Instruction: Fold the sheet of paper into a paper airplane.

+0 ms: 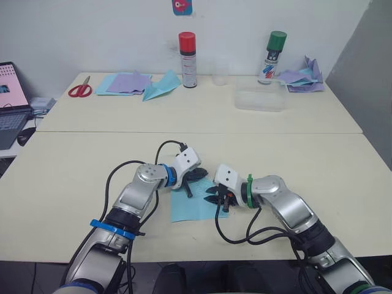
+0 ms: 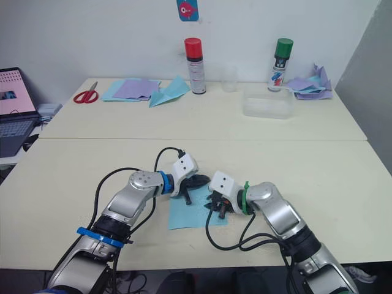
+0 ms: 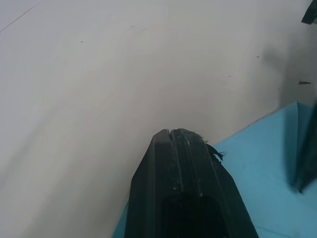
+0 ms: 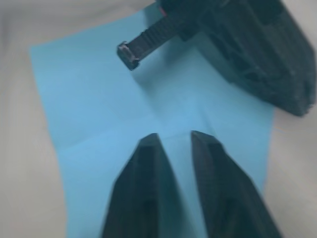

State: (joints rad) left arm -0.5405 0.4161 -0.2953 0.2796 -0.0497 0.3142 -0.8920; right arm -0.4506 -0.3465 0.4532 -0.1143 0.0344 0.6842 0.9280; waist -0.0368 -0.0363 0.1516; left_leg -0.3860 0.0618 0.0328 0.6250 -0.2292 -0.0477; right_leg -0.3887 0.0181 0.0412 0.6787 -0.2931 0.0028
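**Ana:** Down at the near edge of the desk [image 1: 73, 177] we go, fingers first. The right gripper [image 4: 173, 141] has its two black fingers [image 4: 143, 163] a narrow gap apart, tips lowered onto the sheet of paper [image 4: 89, 99] right where two faint creases cross. Nothing is pinched between them.

**Ben:** And the left gripper [image 1: 195, 177]?

**Ana:** In its own wrist view the fingers [image 3: 181, 163] sit pressed together, closed on nothing, with the tip just over the paper's far edge. From the head camera it reaches in from the far left corner of the sheet.

**Ben:** Why that posture?

**Ana:** My read: the left one pins that corner so the thin sheet can't skate, while the right one gets ready to work a fold along the crease. That's a judgement, mind.

**Ben:** How does the paper look?

**Ana:** Sky-blue, lying flat and unfolded between the two grippers, lightly creased. No wedge or nose yet, so the airplane is barely begun.

**Ben:** Further out?

**Ana:** On the far desk there's a red-capped spray can [image 1: 187, 59], a green-capped spray can [image 1: 272, 56], scissors [image 1: 80, 90], a teal paper dart [image 1: 162, 86] and lilac sheets [image 1: 130, 81], all well apart from the action.
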